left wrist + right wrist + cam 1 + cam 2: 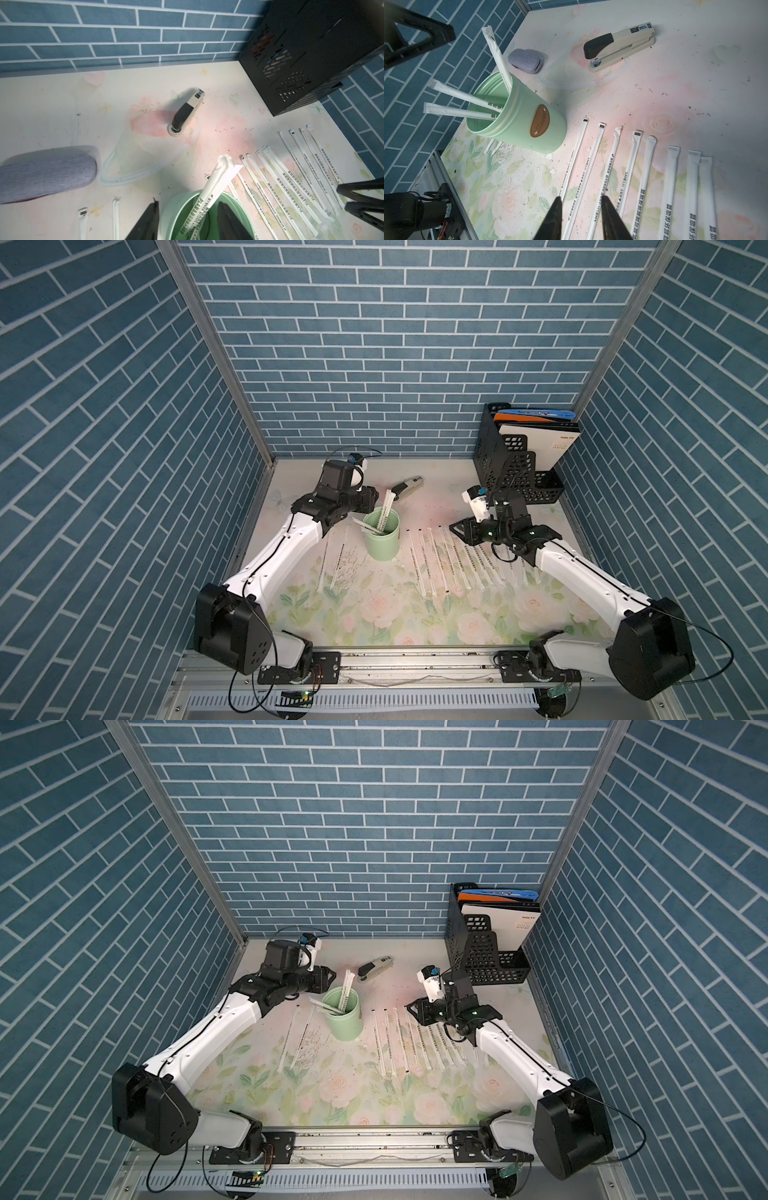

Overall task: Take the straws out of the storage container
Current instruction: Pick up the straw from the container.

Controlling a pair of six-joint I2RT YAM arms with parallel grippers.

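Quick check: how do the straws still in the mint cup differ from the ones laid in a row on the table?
Pose: the straws in the cup lean on its rim, tops sticking out; the row straws lie flat on the table, side by side. Number: only a few are in the cup; the row holds many more. Both have white paper wrappers with dark print.

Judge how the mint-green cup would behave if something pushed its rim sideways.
The cup looks tall and narrower at its base, so it would probably tip rather than slide. Holding only a few leaning straws, it is likely light. Its smooth wall looks slippery.
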